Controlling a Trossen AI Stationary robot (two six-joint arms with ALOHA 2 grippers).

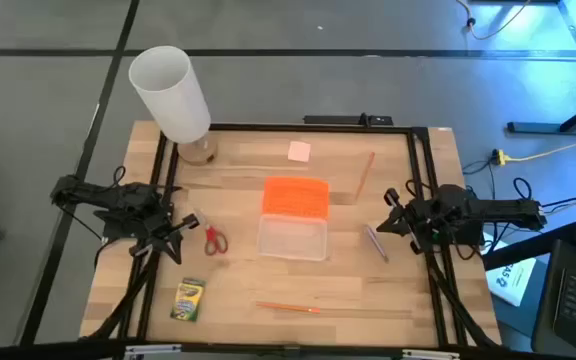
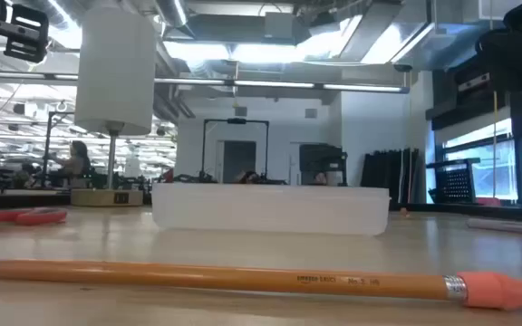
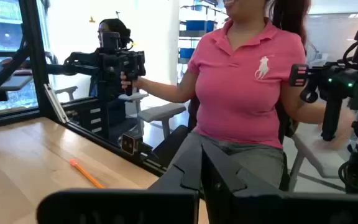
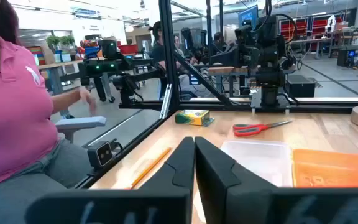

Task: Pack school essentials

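Left gripper (image 1: 175, 243) fingers together, empty, at table's left edge beside scissors (image 1: 214, 239), right gripper (image 1: 393, 216) likewise closed, empty, near pen (image 1: 377, 242), crayon box (image 1: 189, 298) front left, orange pencil (image 1: 288, 307) in front, sticky-note pad at back.

bright overhead lights — window glare, soft focus

I see red-handled scissors (image 1: 215, 239) just ahead of my dark left gripper (image 1: 175, 243), a green-and-yellow crayon box (image 1: 188, 298), an orange lid (image 1: 295, 196), and a pink sticky-note pad.
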